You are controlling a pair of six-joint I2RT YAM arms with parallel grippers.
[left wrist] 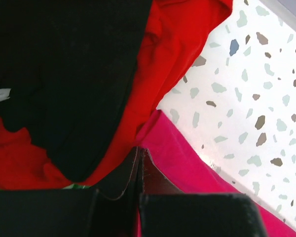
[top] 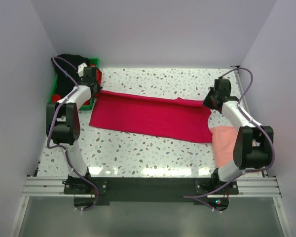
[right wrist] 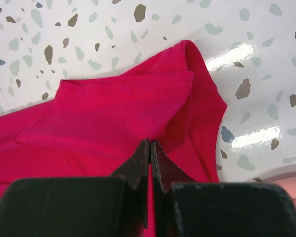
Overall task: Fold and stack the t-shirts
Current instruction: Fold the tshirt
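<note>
Since the crimson shirt looks light and limp, its far corners suit pinching: left hand and right hand each clamp one, cloth stretched across the far half of the surface.

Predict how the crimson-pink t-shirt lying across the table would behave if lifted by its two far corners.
Probably floppy: the crimson-pink t-shirt lies flat in soft folds, so its middle would likely sag. Likely light, thin cloth: it wrinkles where the right fingers pinch it. It should drag, not roll, across the glossy table.
</note>
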